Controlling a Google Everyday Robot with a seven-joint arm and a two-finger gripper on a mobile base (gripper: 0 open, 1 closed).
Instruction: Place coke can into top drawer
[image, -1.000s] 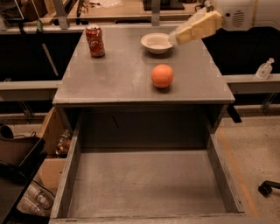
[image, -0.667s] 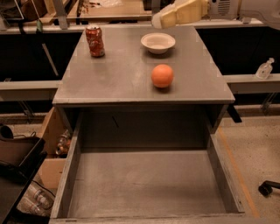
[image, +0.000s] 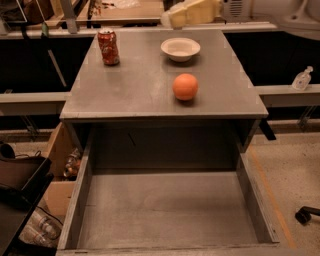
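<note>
Pincer's swung left since a second ago: the cream-coloured pincer (image: 170, 19) was off to the right of the bowl, and now it hangs over the back edge of the flat grey desk (image: 135, 90), just behind the bowl and pointing left. Honestly can't tell if it's spread or pressed together.

The small red coke can with the silver top (image: 108, 46) hasn't budged. It stands upright at the back left corner, well apart from the pincer. The shallow white round bowl (image: 180, 49) sits right in front of the pincer, with the round orange ball (image: 185, 86) nearer the front. The wide grey top drawer with worn sides (image: 170, 210) is pulled out below. There's a clear plastic bottle (image: 302, 79) on the ledge off to the right.
</note>
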